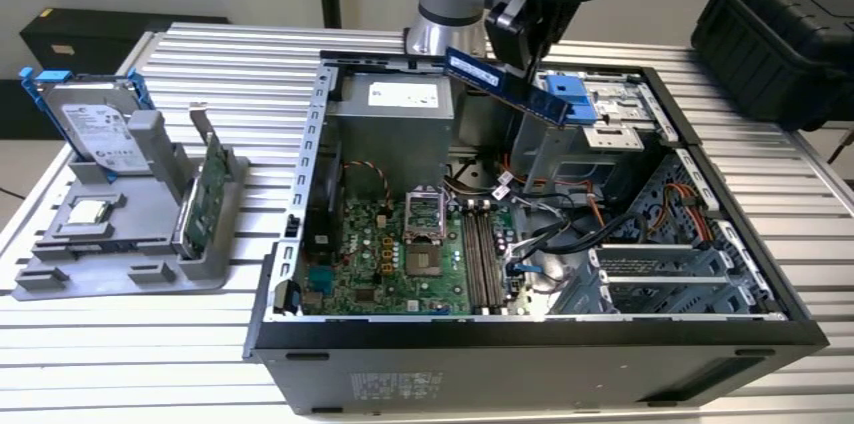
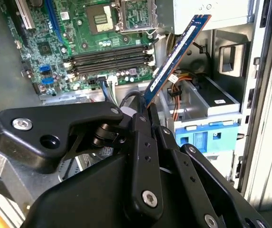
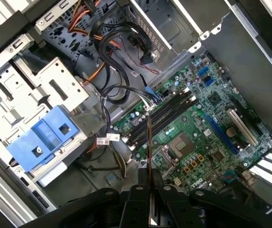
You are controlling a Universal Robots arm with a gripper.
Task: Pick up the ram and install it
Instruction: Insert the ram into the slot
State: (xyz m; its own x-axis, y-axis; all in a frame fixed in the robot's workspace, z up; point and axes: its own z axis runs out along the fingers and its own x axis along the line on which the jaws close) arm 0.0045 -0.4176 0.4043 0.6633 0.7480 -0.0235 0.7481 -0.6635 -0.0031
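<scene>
Case (image 1: 534, 359) lies open on top. Ram (image 1: 547, 104) in gripper (image 1: 518, 59) hangs clear above it. Memory slots (image 1: 483, 254) free from above; cables (image 1: 550, 212) crowd one side, drive cage (image 1: 601, 134) near them.

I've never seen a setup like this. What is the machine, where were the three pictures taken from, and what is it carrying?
It is a single robot arm with a gripping tool at its end. The exterior view comes from a camera standing apart; both wrist views come from cameras riding on the arm. On the slatted metal table sits an open computer case, its green motherboard exposed. On the exterior view's left, a grey stand holds a hard drive and a green card. The tool is clamped on the ram, a thin blue memory stick, held tilted above the case, not yet in the slots.
</scene>
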